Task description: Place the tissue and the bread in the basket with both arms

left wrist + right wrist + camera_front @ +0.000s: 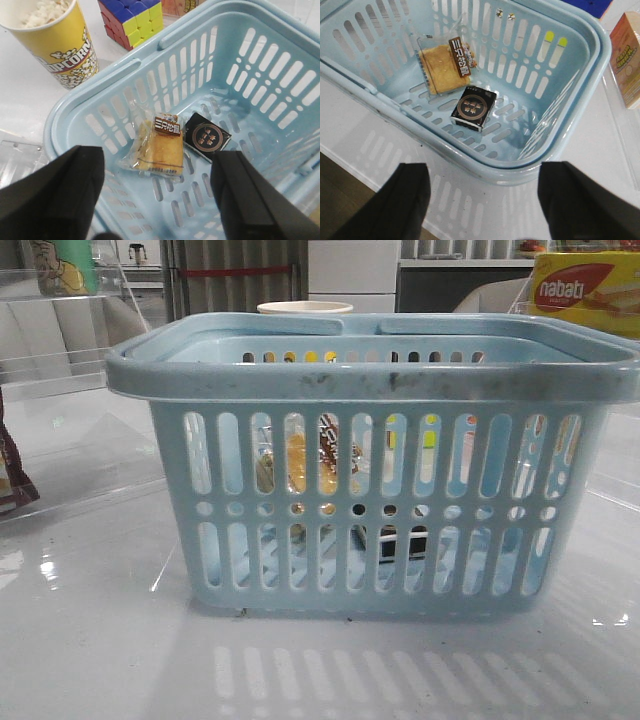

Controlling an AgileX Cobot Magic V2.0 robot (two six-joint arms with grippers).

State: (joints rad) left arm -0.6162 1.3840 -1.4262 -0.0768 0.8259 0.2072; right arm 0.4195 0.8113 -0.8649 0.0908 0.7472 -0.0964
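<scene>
The light-blue basket (375, 375) stands in the middle of the table. Inside it lie the bread (159, 146) in its clear packet and, beside it, the black tissue pack (206, 137). Both also show in the right wrist view, the bread (442, 64) and the tissue (473, 108), and faintly through the slots in the front view, the bread (298, 462) and the tissue (402, 542). My left gripper (157, 195) is open and empty above the basket's inside. My right gripper (480, 200) is open and empty above the table, just outside the basket's rim (485, 170). Neither gripper shows in the front view.
A yellow popcorn cup (56, 40) and a colour cube (131, 19) stand beside the basket. A nabati box (585, 290) is at the back right. A light orange box (627, 57) stands on the right. A dark wrapper (12, 480) lies at the left edge.
</scene>
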